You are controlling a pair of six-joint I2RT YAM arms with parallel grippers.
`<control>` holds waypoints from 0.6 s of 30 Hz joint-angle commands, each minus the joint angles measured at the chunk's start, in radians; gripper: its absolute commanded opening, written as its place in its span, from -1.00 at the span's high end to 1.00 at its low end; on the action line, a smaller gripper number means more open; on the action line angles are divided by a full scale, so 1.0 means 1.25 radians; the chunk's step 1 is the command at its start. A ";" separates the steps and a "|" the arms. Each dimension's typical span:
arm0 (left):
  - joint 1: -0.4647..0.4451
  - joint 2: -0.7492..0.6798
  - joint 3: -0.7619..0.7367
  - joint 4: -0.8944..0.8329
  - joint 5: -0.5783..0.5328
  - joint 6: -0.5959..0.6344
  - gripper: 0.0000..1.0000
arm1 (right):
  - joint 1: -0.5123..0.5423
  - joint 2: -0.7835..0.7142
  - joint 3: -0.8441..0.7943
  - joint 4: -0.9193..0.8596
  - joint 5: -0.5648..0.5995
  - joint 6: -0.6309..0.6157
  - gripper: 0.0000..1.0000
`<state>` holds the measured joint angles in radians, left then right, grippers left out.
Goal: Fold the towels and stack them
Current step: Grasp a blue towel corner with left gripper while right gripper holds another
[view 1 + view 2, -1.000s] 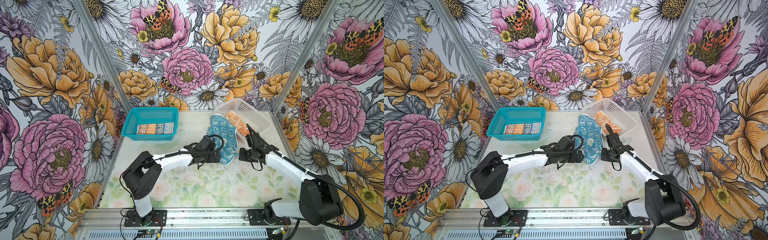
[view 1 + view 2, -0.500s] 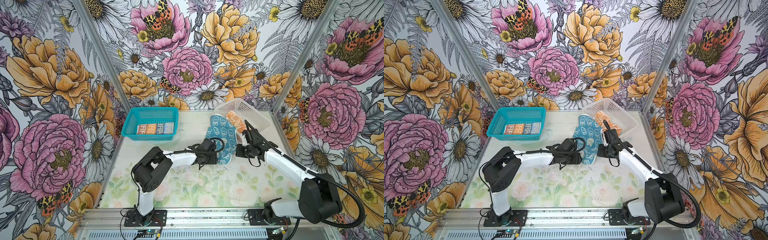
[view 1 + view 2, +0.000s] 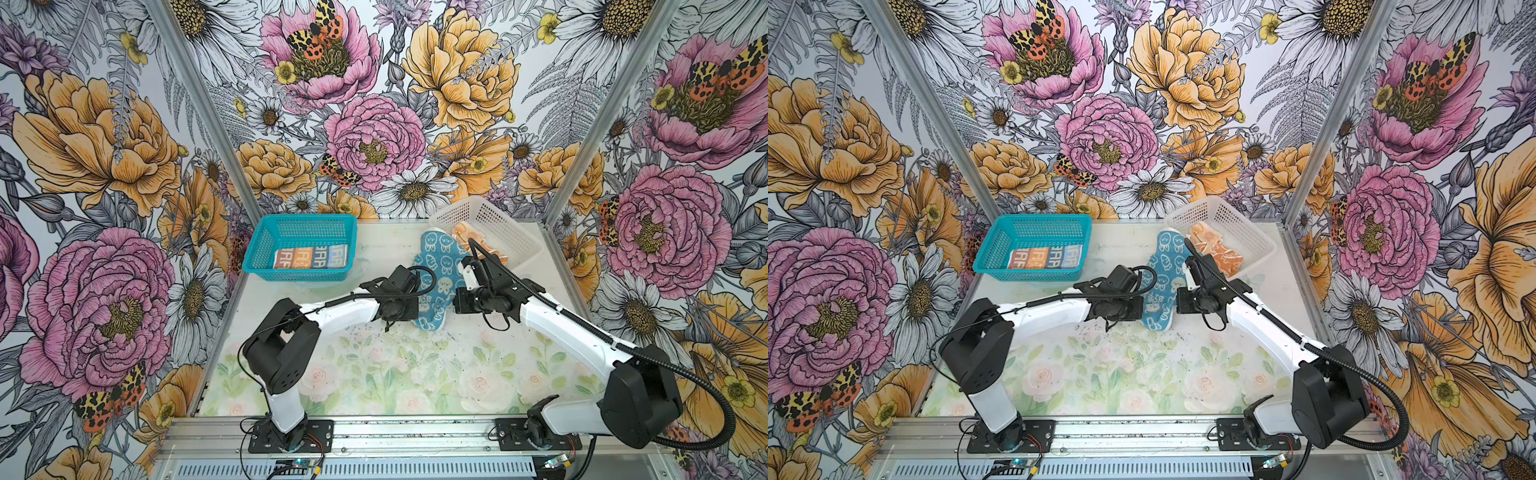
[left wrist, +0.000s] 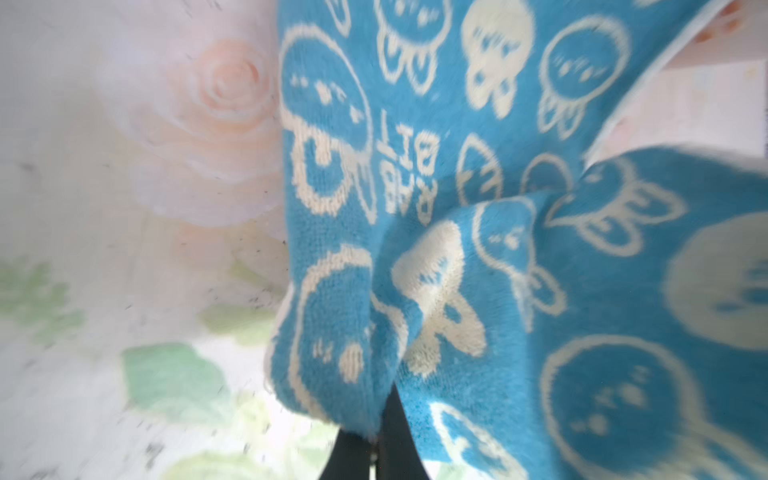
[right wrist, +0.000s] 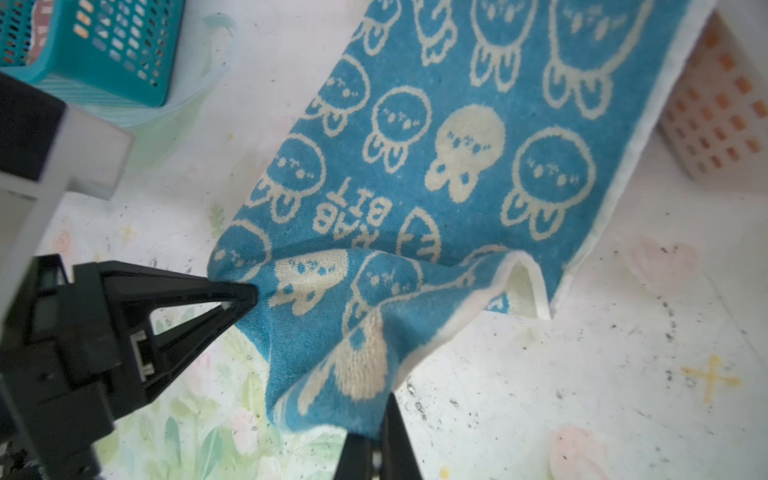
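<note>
**Both tools pinched on the bunny towel, mid-worktop**

Surroundings: a teal basket of perforated plastic sat far left on the worktop. In it lay the lettered towel, folded flat, in blocks of orange, blue and cream. Far right, a white basket, also perforated and set at an angle, held the peach-orange towel, crumpled. The worktop was pale, printed with faded roses and leaves, and specked with dark grit. In both top views the two wrists crowded the middle. The left wrist hid the near-left edge of the cloth between them, and the right arm's black cable crossed in front of the white basket.

The bunny towel was looped terry, teal-blue with a cream border. It carried cream bunny outlines, a few filled solid, and RABBIT lettered in two lines. It lay between the baskets, its far end against the white basket and its near end bunched into a raised fold.

The left tool was closed, its black tapered tips nipping that fold. The right tool was closed likewise, gripping the near corner close by
</note>
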<state>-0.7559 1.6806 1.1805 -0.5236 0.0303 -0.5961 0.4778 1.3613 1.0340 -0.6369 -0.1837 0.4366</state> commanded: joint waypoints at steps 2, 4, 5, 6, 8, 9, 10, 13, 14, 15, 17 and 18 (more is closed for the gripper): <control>0.041 -0.138 0.049 -0.161 -0.039 0.062 1.00 | 0.019 -0.021 0.088 -0.018 -0.071 -0.022 1.00; 0.087 -0.150 0.053 -0.176 -0.013 0.079 1.00 | 0.017 0.016 0.121 -0.018 -0.047 -0.025 1.00; 0.108 -0.141 0.055 -0.176 -0.009 0.088 0.93 | 0.013 0.040 0.133 -0.019 -0.035 -0.027 1.00; 0.130 -0.119 0.062 -0.176 -0.005 0.100 0.88 | 0.006 0.079 0.146 -0.019 -0.029 -0.030 1.00; 0.159 -0.055 0.089 -0.174 -0.005 0.124 0.77 | -0.008 0.151 0.168 -0.018 -0.031 -0.029 1.00; 0.164 -0.015 0.108 -0.174 -0.011 0.138 0.77 | -0.012 0.188 0.176 -0.017 -0.031 -0.032 1.00; 0.168 0.029 0.127 -0.170 -0.024 0.150 0.77 | -0.015 0.222 0.183 -0.015 -0.016 -0.037 1.00; 0.164 0.168 0.201 -0.167 -0.025 0.174 0.54 | -0.036 0.297 0.201 -0.013 0.018 -0.046 1.00; 0.161 0.201 0.226 -0.167 -0.031 0.178 0.52 | -0.045 0.315 0.203 -0.011 0.017 -0.045 1.00; 0.155 0.232 0.253 -0.167 -0.037 0.186 0.47 | -0.052 0.331 0.207 -0.011 0.018 -0.046 1.00; 0.149 0.275 0.287 -0.167 -0.055 0.191 0.15 | -0.061 0.344 0.207 -0.007 0.024 -0.048 1.00; 0.149 0.287 0.298 -0.168 -0.059 0.189 0.04 | -0.065 0.348 0.207 -0.005 0.024 -0.048 1.00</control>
<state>-0.5594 2.0407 1.4937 -0.7155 -0.0032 -0.3893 0.4103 1.8122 1.2644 -0.6533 -0.1818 0.3943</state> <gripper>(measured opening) 0.463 0.053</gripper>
